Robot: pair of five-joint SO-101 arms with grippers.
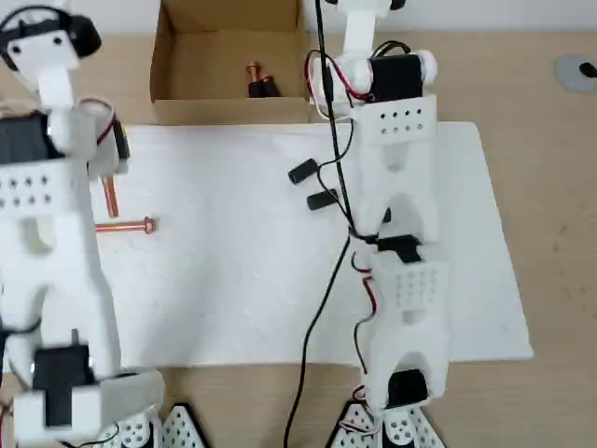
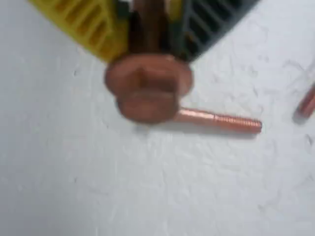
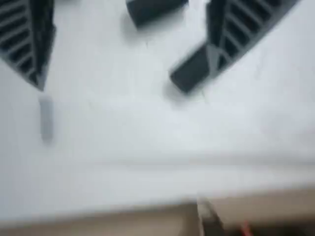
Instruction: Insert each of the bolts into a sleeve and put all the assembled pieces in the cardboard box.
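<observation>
While the left claw (image 2: 150, 44) clamps a bolt (image 2: 147, 83), the right claw (image 3: 125, 69) hangs spread above two sleeves (image 3: 155, 10).

Held bolt (image 2: 147, 81) blurred; another bolt (image 2: 307, 102) cut off at edge.

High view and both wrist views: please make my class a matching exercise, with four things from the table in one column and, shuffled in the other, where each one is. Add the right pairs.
Things
1. sleeved bolt
2. bolt facing the left wrist camera
3. other copper bolt
4. black sleeves

Places
a. on the white mat, by the open right gripper
b. inside the cardboard box
c. lying alone on the mat, beside the left arm
d. clamped in the left gripper

Pairs: 1-b, 2-d, 3-c, 4-a
</observation>
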